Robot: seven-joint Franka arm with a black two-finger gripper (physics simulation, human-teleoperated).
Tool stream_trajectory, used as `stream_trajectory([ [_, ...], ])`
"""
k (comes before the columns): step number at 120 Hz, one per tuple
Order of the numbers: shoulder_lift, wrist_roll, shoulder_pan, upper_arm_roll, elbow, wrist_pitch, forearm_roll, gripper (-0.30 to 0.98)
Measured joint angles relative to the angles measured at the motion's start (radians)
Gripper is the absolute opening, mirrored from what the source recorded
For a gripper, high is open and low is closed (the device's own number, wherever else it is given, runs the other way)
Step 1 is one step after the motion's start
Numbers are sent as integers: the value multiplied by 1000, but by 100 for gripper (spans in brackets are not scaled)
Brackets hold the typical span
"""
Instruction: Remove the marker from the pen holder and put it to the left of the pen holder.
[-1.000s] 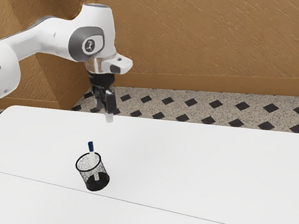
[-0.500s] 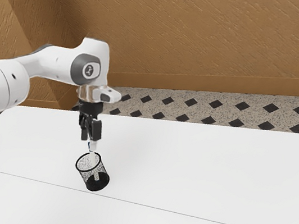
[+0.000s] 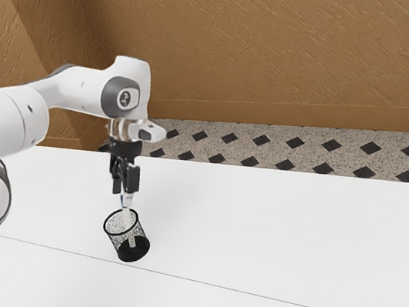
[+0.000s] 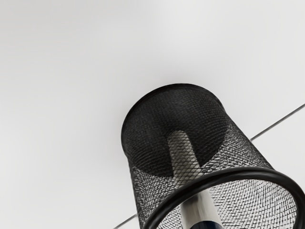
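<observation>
Gripper: the exterior view has it (image 3: 126,198) pointing down over the pen holder (image 4: 248,171); whether it is clenched on the marker (image 3: 127,218) or released around it, I cannot tell.
Blue cap: just at the gripper's tip in the exterior view.
Marker: straight below the gripper's tip, body inside the holder, cap above the rim.
Marker's long axis: close to upright, cap end up toward the gripper, pale end down.
Mesh and base: the wrist view looks through the mesh at the marker's pale lower end against the dark base (image 4: 147,138), detail the exterior view lacks.
Holder: upright below the gripper, standing on the white table (image 3: 281,242).
Farther out: the exterior view adds the tiled floor (image 3: 328,146) and brown wall (image 3: 248,37), beyond the table.
</observation>
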Motion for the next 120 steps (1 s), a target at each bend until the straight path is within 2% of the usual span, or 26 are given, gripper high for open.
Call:
stream_trajectory([
  [68, 15, -9, -11, 0, 17, 3, 4, 3],
  [120, -224, -11, -46, 5, -49, -51, 8, -8],
])
